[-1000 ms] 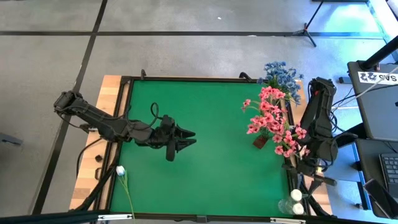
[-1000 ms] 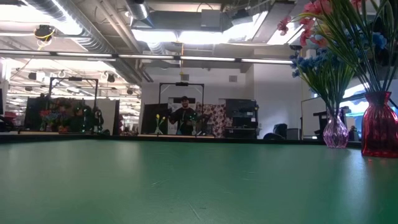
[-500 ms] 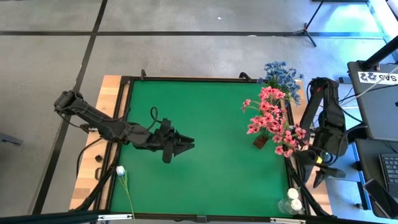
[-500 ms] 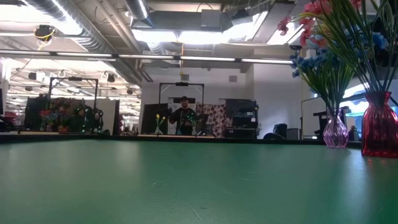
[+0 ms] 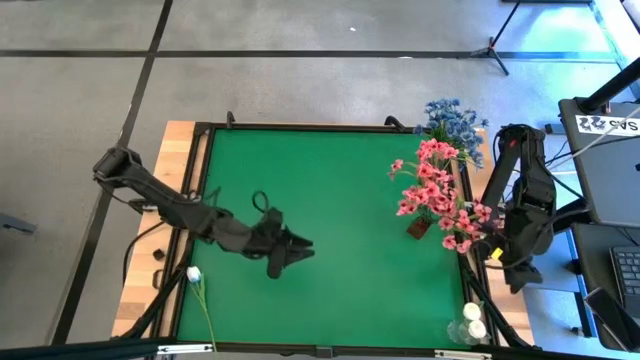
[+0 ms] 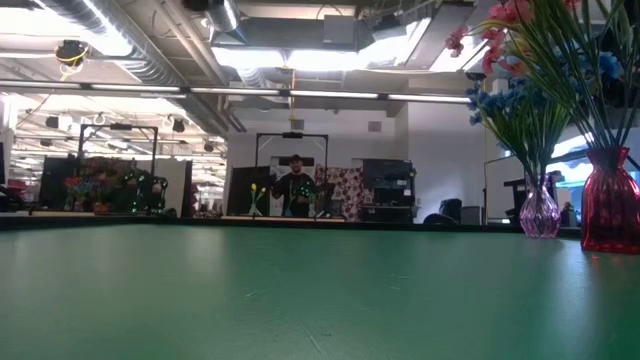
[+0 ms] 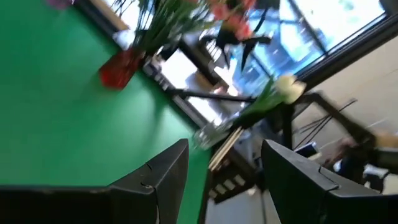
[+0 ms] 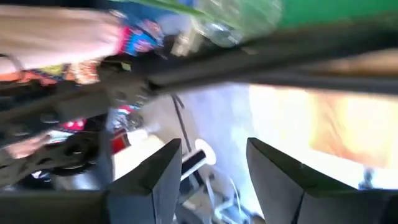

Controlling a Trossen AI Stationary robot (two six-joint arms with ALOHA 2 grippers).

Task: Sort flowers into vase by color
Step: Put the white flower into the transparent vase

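Observation:
A single white bud (image 5: pixel 193 273) on a green stem lies flat at the table's near-left corner. Pink sprays (image 5: pixel 435 195) stand in a red vase (image 6: pixel 610 205) near the right edge. Blue sprays (image 5: pixel 455 120) stand in a purplish vase (image 6: pixel 540 212) at the far-right corner. White buds (image 5: pixel 472 320) stand in a clear vase at the near-right corner, also seen in the left wrist view (image 7: pixel 287 89). My left gripper (image 5: pixel 295 252) hovers open over the mat's left-centre, right of the lying flower. My right gripper (image 8: pixel 214 174) is open, beyond the table's right edge near the clear vase (image 8: pixel 242 18).
The green mat (image 5: pixel 340 180) between my left gripper and the vases is bare. A black frame rims the mat, with a wooden border (image 5: pixel 150 290) on the left. A desk with equipment (image 5: pixel 610 180) stands right of the table. A person (image 6: pixel 295 185) stands far behind.
My left gripper has moved toward the table's near edge, staying open, and its arm has stretched lower. My right arm has shifted slightly off the right edge, and its gripper has turned. The flowers and vases have kept still.

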